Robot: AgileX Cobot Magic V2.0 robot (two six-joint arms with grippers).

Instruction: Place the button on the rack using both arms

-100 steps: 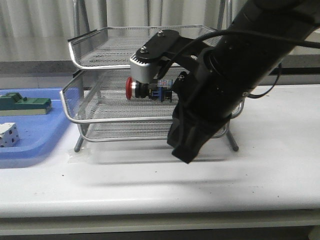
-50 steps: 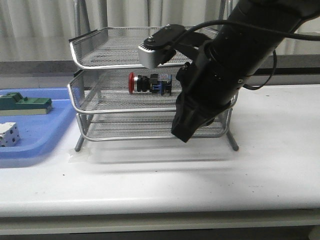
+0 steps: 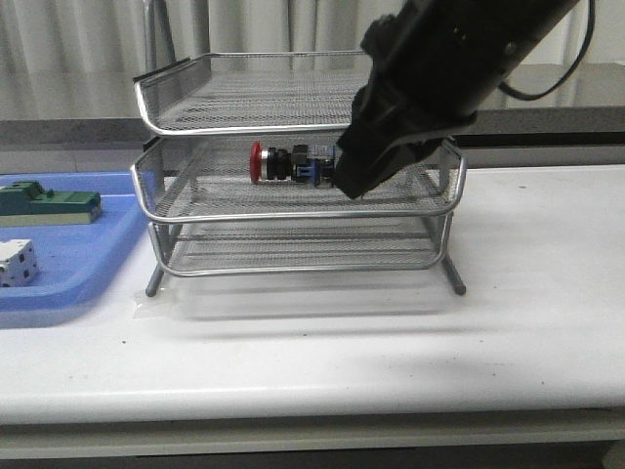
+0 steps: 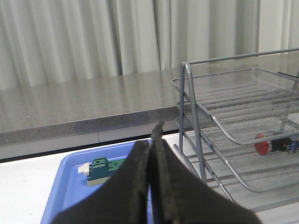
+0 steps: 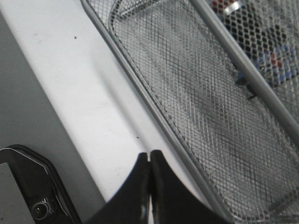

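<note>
The button [image 3: 291, 163] lies on its side on the middle tier of the rack [image 3: 244, 128], red head to the left. It also shows in the left wrist view [image 4: 273, 144] and, through the mesh, in the right wrist view [image 5: 254, 32]. My right gripper [image 5: 149, 156] is shut and empty; its black arm hangs in front of the rack's right part, its tip [image 3: 354, 190] just right of the button. My left gripper [image 4: 152, 135] is shut and empty, left of the rack [image 4: 201, 107], and is not in the front view.
A blue tray [image 3: 68, 254] lies left of the rack with a green block [image 3: 49, 202] and a white cube-like block [image 3: 15, 262] on it. The green block also shows in the left wrist view [image 4: 105, 168]. A grey ledge and curtains stand behind.
My right gripper has risen up. The button now lies still on the mesh.
</note>
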